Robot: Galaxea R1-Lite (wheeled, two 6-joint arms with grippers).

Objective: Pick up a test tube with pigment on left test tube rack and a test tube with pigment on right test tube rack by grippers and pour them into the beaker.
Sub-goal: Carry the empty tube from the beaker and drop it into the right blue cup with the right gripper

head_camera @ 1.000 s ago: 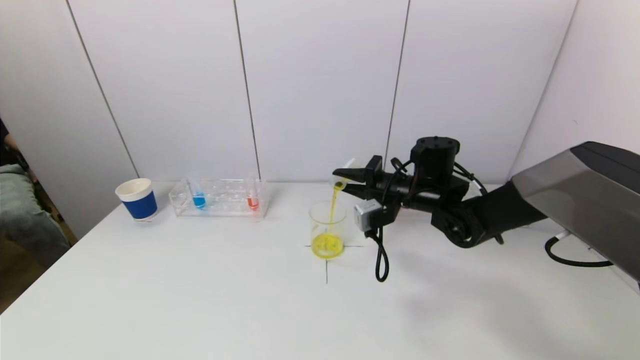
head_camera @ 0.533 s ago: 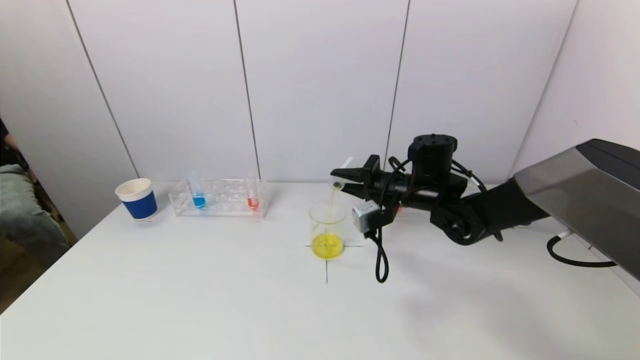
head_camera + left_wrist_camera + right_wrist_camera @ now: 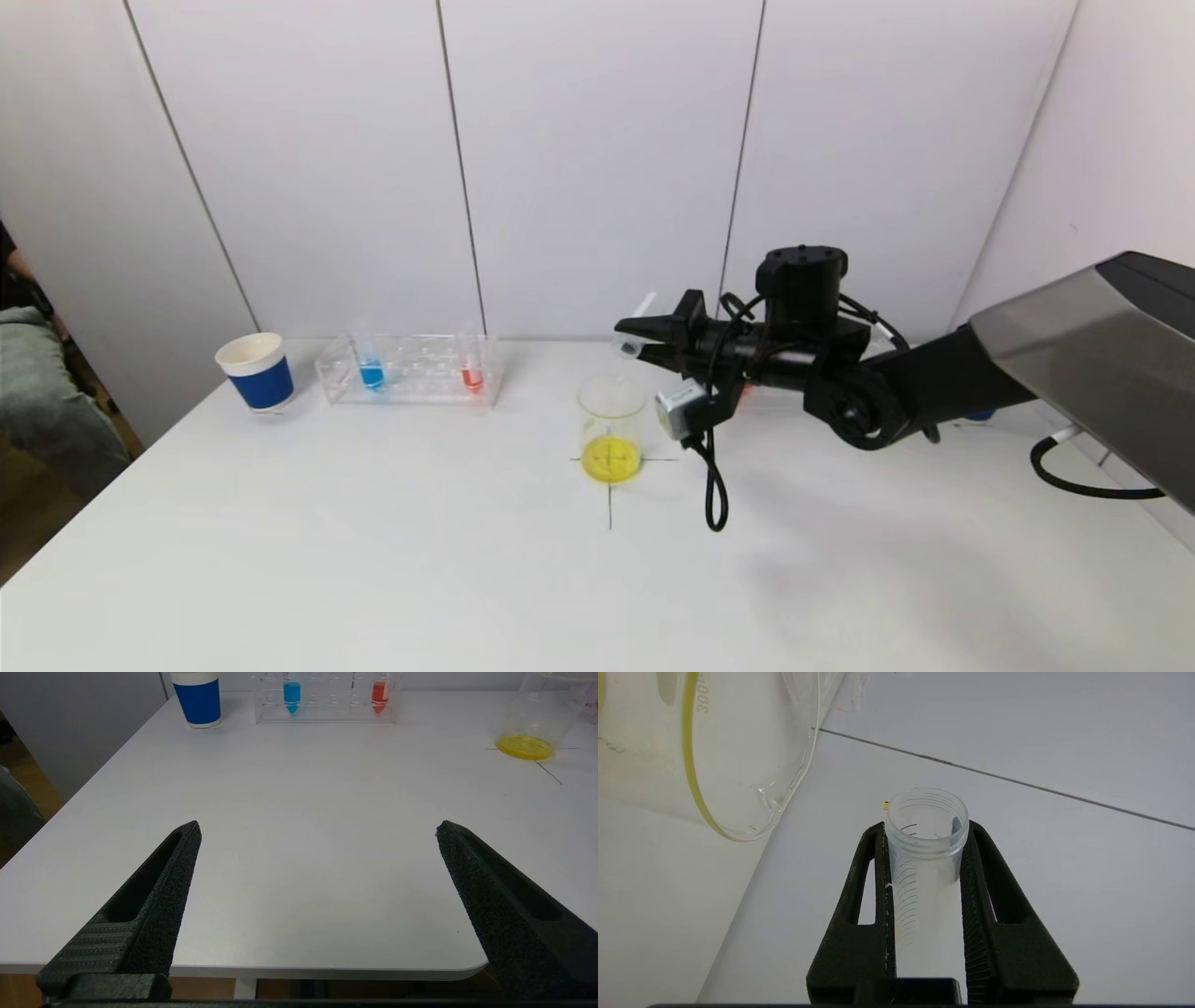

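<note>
Right gripper pinches the emptied test tube tilted above the beaker mid-desk; left gripper spread wide over the bare near edge.

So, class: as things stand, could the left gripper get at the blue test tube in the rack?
Probably yes: the left gripper is open and empty, with only bare table between it and the blue test tube.
</note>
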